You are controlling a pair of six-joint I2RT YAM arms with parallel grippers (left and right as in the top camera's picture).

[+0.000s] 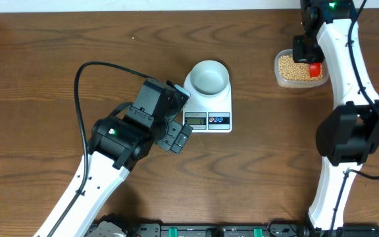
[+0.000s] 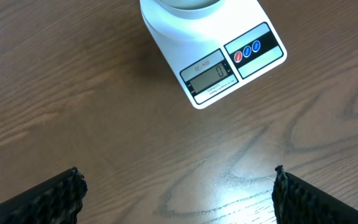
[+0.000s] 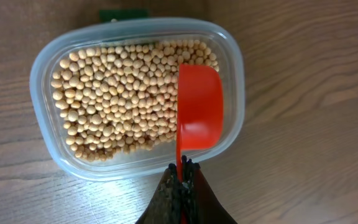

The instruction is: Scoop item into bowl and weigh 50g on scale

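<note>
tan round beans (image 3: 117,99) in clear tub (image 3: 42,68); red scoop (image 3: 199,106) on them, handle pointing into clamped right gripper (image 3: 182,180); left gripper (image 2: 179,193) spread wide, empty.

White arm links (image 1: 76,192), black joint housings (image 1: 353,135), looping black cables (image 1: 77,99), green status lights (image 1: 334,5), black textured fingers (image 2: 48,202)

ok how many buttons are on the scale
3, in a row on the front panel of the scale, right of the display: a red button nearest it, a middle blue button, then an outer blue button.
</note>
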